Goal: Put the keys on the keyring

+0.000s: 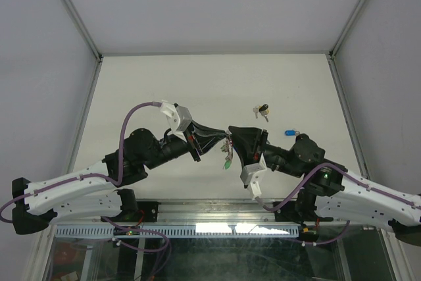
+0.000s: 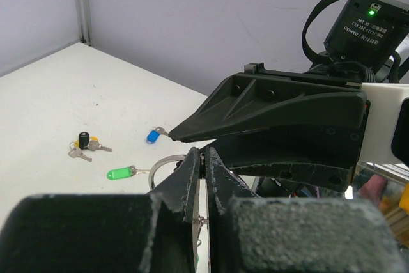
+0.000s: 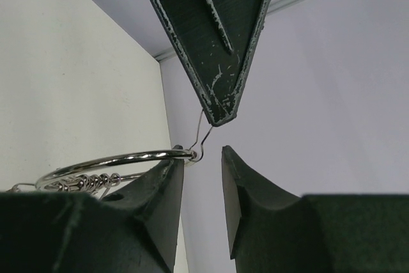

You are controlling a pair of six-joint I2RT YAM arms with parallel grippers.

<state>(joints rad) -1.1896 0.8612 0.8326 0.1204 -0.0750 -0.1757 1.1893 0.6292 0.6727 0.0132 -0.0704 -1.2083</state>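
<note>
The keyring [image 3: 108, 160], a thin silver wire ring, hangs between my two grippers above the table. My left gripper [image 2: 204, 155] is shut on the ring's thin wire clasp [image 3: 203, 137]. It also shows in the top view [image 1: 222, 141]. A green-capped key [image 2: 119, 173] dangles from the ring [image 2: 161, 165]; it shows in the top view too [image 1: 226, 162]. My right gripper [image 3: 200, 156] is open, and its left finger [image 3: 160, 196] touches the ring's end. It meets the left gripper at table centre [image 1: 232, 139]. A blue-capped key [image 1: 290, 133] lies loose on the table. No red cap shows clearly.
A small black-and-yellow key bunch [image 1: 262, 111] lies on the white table [image 1: 164, 83] beyond the grippers, left of the blue key [image 2: 153, 135] in the left wrist view [image 2: 84, 142]. Grey walls with metal posts enclose the table on three sides.
</note>
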